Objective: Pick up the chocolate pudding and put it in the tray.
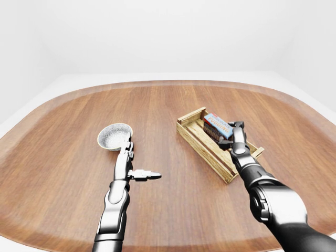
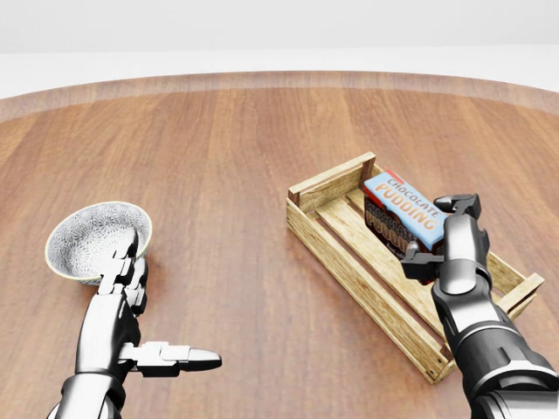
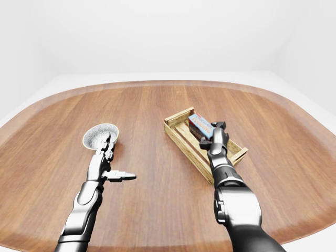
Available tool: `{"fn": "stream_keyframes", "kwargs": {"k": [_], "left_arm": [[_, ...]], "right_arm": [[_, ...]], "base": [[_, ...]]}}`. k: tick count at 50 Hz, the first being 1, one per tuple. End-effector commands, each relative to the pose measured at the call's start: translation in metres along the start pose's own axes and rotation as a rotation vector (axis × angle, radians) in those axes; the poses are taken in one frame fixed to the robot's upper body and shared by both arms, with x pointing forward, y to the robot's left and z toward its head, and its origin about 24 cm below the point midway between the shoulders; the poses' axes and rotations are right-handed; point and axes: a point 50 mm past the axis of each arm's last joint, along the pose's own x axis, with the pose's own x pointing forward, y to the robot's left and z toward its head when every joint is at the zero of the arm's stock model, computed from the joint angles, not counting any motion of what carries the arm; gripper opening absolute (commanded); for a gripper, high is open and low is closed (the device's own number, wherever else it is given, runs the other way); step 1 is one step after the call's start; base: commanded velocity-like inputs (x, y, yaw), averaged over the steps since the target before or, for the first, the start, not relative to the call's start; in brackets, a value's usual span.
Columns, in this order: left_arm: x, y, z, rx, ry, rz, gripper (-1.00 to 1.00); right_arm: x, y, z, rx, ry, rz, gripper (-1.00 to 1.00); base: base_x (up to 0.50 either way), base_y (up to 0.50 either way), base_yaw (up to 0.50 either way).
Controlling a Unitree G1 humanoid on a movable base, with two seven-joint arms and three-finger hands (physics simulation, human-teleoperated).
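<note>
The chocolate pudding [image 2: 397, 208], a blue and brown box, is held above the wooden slatted tray [image 2: 349, 272] at the right of the head view. My right hand [image 2: 438, 234] holds the box over the tray. Its fingers and thumb grip the box's lower end. My left hand [image 2: 150, 301] is open and empty at the lower left, fingers straight and thumb pointing right.
A white patterned bowl [image 2: 92, 236] stands on the round wooden table [image 2: 236, 157] just above my left hand's fingertips. The table's rim curves across the top of the eye views, with white floor and walls beyond.
</note>
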Motion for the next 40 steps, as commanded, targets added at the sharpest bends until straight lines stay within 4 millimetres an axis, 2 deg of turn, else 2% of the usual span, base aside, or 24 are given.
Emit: {"fn": "stream_keyframes", "kwargs": {"k": [1,40], "left_arm": [[0.000,0.000,0.000,-0.012,0.004,-0.001,1.00],[-0.001,0.000,0.000,-0.009,0.004,-0.004,1.00]], "right_arm": [[-0.001,-0.003,-0.009,0.008,0.027,-0.036,-1.00],[-0.008,0.001,-0.032,-0.030,0.077,-0.040,-1.00]], "base": [[0.00,0.00,0.00],[0.00,0.00,0.00]]}}
